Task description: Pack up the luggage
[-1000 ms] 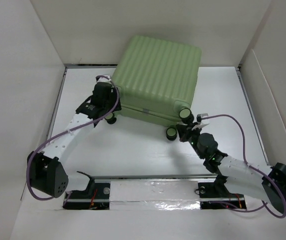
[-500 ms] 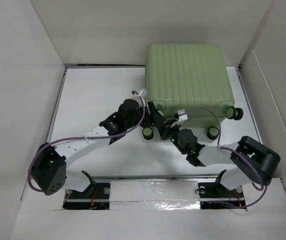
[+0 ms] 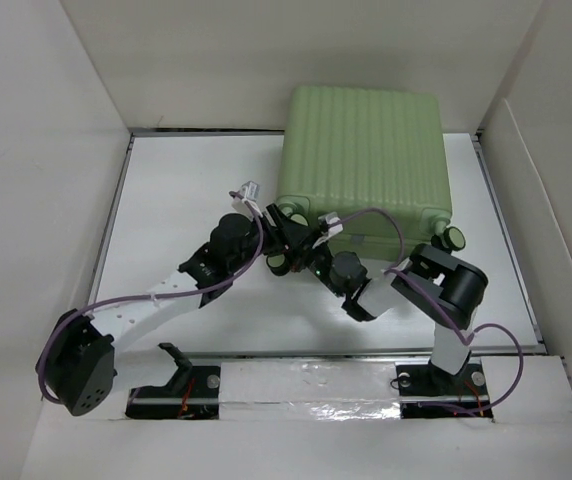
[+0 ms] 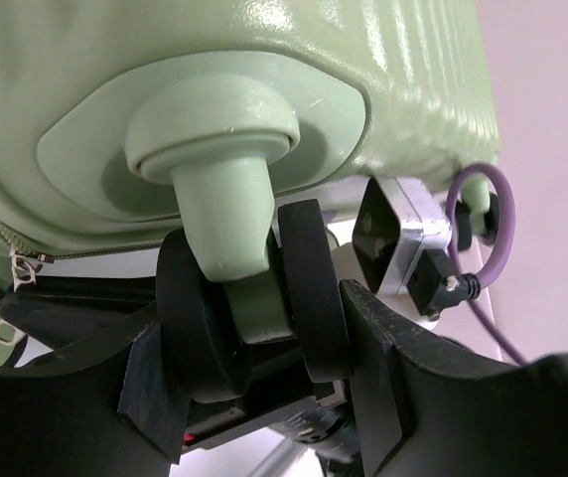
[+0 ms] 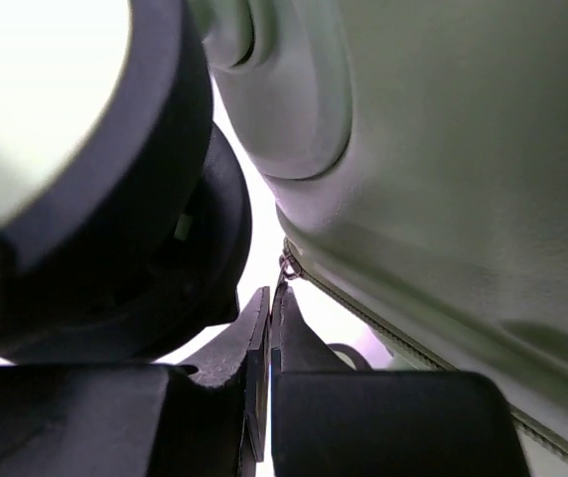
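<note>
I'm clamping the left gripper [image 4: 254,333] on a wheel [image 4: 314,288] of the luggage [image 3: 366,150], lying flat at one o'clock on the counter [image 3: 186,190]; the right gripper [image 5: 267,338] is sitting closed by the zipper [image 5: 363,306]. Tugging risks sliding it.

I note a white table [image 3: 181,190]; one closed green suitcase [image 3: 366,150] lies on its far right part, wheels [image 3: 454,238] facing the near edge.

Top camera looks down on the table [image 3: 186,180] from behind. Both wrist cameras closely face one wheeled luggage [image 4: 264,60] corner.
</note>
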Tool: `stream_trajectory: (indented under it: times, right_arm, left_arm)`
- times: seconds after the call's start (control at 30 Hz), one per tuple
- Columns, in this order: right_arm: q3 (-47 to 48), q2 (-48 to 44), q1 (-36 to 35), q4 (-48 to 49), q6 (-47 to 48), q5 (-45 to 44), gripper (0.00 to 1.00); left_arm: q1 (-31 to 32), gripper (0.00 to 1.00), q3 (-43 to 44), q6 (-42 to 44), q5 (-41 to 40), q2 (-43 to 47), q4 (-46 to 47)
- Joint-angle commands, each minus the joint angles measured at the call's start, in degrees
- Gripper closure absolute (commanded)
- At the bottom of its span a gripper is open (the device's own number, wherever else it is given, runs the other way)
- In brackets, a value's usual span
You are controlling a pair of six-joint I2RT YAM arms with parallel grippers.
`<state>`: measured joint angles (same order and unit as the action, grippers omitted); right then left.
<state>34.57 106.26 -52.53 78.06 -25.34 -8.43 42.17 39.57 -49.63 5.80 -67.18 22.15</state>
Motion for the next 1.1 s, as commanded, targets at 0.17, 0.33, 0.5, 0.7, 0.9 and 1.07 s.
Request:
stream_trajectory:
  times: [0.17, 0.33, 0.5, 0.7, 0.9, 1.07]
  right_arm:
    - [6.14, 1.33, -5.47, 7.12, -15.35, 19.51, 1.0]
    - [-2.03, -3.6, -5.47, 1.49, -14.47, 13.36, 0.41]
    - [-10.65, -9.04, -5.47, -4.49, -13.16, 10.01, 0.17]
    - [-15.05, -21.58, -6.09, -17.83, -9.74, 6.32, 0.08]
    - [-12.78, -37.77, -6.79, -41.21, -5.42, 0.0, 0.01]
    - [-8.3, -48.49, -6.79, -53.16, -2.26, -4.13, 0.13]
  left_arm:
    - [5.64, 1.0, -0.28, -2.32, 14.42, 7.06, 17.24]
    - [5.64, 0.72, 0.94, 4.0, 3.02, 11.62, 3.81]
    - [3.27, 0.33, 0.86, 8.84, -4.91, 15.84, -2.89]
    - [-1.82, 0.24, -0.28, 11.66, -13.44, 22.87, -8.87]
    - [-5.35, 0.32, -7.22, 11.31, -11.79, 28.41, -7.13]
    - [-8.25, 0.74, -10.65, 10.78, -2.92, 25.35, -2.91]
